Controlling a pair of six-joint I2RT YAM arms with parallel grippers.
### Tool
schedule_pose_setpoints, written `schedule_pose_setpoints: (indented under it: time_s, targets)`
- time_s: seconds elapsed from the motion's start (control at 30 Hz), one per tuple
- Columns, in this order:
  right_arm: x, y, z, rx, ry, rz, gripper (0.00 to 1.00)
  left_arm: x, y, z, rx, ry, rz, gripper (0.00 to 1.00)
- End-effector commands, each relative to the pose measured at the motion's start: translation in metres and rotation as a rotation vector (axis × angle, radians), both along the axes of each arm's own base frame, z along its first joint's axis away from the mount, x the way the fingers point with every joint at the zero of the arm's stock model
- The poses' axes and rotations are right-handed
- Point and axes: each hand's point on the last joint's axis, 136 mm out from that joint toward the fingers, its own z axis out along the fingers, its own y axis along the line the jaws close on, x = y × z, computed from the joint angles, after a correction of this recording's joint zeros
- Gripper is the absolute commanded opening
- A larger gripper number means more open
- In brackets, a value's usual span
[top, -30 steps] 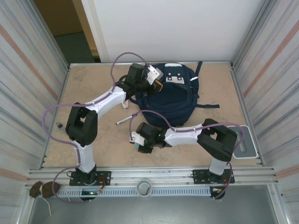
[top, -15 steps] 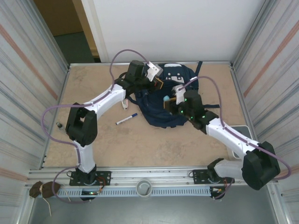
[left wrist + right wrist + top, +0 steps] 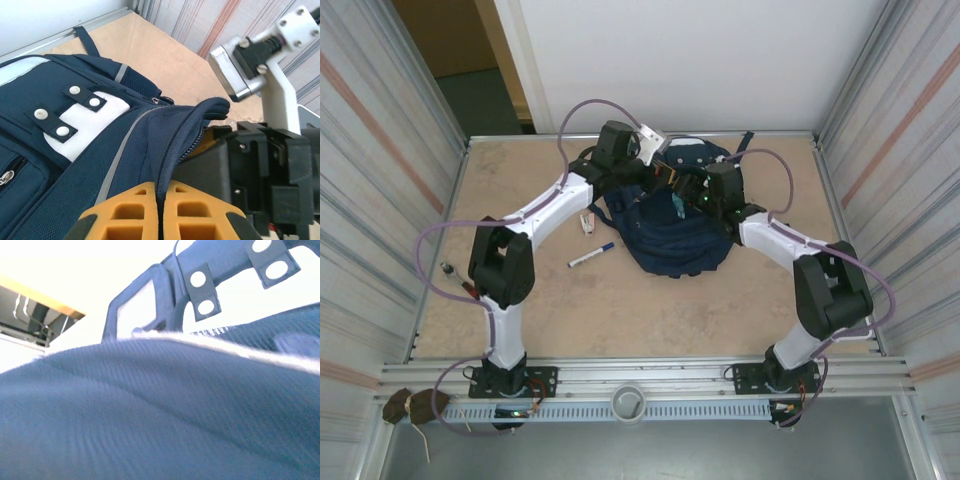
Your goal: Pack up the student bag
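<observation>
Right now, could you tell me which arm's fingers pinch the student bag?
The left arm's yellow fingers: they are shut on the student bag's zip edge; the right arm reaches over it, grip unclear.

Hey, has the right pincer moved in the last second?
Yes. The right pincer swung from the near side of the marker away toward the back wall, and is now over the student bag.

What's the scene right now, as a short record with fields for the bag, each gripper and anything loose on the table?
bag: student bag, navy, far middle of the table
left gripper: shut on the student bag's zipper edge
right gripper: over the bag's opening, jaws unclear, small teal thing at its tip
loose: marker on the table, left of the bag
</observation>
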Motion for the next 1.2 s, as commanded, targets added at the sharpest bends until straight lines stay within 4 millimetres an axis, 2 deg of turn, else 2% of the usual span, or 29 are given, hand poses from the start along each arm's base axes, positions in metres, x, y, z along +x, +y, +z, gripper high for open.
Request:
schedule_pose_setpoints:
  time_s: [0.0, 0.13, 0.27, 0.33, 0.47, 0.57, 0.7, 0.87, 0.97, 1.17]
  targets:
    - [0.003, -0.004, 0.011, 0.014, -0.024, -0.028, 0.58, 0.005, -0.013, 0.050, -0.107, -0.096, -0.022, 0.00]
    - [-0.025, -0.011, 0.017, -0.044, -0.062, 0.030, 0.60, 0.009, -0.016, 0.042, -0.102, -0.082, -0.019, 0.00]
    - [-0.080, 0.000, 0.023, -0.216, -0.159, 0.193, 0.60, 0.015, -0.015, 0.030, -0.089, -0.061, -0.014, 0.00]
    - [-0.108, 0.019, 0.017, -0.302, -0.220, 0.328, 0.60, 0.017, -0.015, 0.024, -0.084, -0.049, -0.016, 0.00]
    - [-0.160, 0.082, -0.009, -0.473, -0.351, 0.650, 0.61, 0.018, -0.017, 0.023, -0.080, -0.036, -0.026, 0.00]
    - [-0.175, 0.125, -0.026, -0.595, -0.415, 0.806, 0.64, 0.017, -0.018, 0.024, -0.077, -0.026, -0.034, 0.00]
    - [-0.172, 0.181, -0.045, -0.735, -0.478, 0.971, 0.70, 0.016, -0.019, 0.025, -0.075, -0.020, -0.042, 0.00]
    - [-0.148, 0.224, -0.074, -0.812, -0.494, 1.091, 0.76, 0.012, -0.018, 0.022, -0.062, -0.022, -0.049, 0.00]
    - [-0.136, 0.239, -0.089, -0.820, -0.461, 1.160, 0.78, 0.010, -0.020, 0.022, -0.059, -0.025, -0.057, 0.00]
    - [-0.117, 0.250, -0.114, -0.808, -0.404, 1.230, 0.82, 0.010, -0.019, 0.018, -0.047, -0.027, -0.054, 0.00]
